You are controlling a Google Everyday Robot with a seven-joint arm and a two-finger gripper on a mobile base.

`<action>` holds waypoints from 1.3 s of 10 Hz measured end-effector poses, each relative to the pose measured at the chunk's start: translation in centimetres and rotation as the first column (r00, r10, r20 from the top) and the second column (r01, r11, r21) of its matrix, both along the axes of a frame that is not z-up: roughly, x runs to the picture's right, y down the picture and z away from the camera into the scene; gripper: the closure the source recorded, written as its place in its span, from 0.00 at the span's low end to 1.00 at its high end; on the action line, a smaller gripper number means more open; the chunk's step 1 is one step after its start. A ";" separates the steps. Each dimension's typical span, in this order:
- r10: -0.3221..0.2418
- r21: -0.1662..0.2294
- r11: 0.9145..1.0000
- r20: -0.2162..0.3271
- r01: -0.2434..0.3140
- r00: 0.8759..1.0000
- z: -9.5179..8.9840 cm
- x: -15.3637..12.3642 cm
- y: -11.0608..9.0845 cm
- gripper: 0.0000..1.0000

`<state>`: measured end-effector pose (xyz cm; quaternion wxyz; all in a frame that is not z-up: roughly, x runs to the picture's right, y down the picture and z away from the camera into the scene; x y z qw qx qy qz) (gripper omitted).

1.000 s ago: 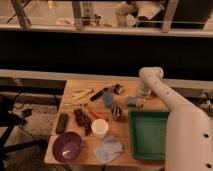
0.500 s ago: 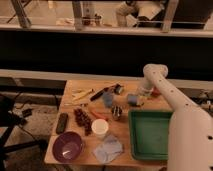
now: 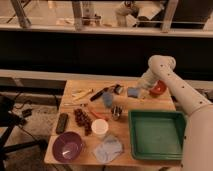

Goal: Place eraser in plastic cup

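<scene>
One change noted: gripper (image 3: 143, 89) at the surface's (image 3: 165, 106) one o'clock, jaws no longer half-spread, now clenched on the eraser (image 3: 133, 92) (grip likely, not proven). Pick step about done; carry toward plastic cup (image 3: 107, 99), at eight o'clock and apart, yet to come.

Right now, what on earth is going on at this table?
A white robot arm reaches over the far side of the wooden table. Its hand is shut on a small flat blue-grey eraser, next to a red bowl. The pale blue-grey plastic cup meant to receive it stands apart, nearer the table's middle; the eraser is not in it yet.
</scene>
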<state>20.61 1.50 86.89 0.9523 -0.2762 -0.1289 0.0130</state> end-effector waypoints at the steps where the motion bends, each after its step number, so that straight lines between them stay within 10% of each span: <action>1: -0.014 0.014 1.000 0.018 0.014 1.000 -0.7 -1.4 -0.3 0.70; 13: -0.207 0.109 0.976 0.184 0.190 0.961 -1.5 -13.5 -0.9 0.70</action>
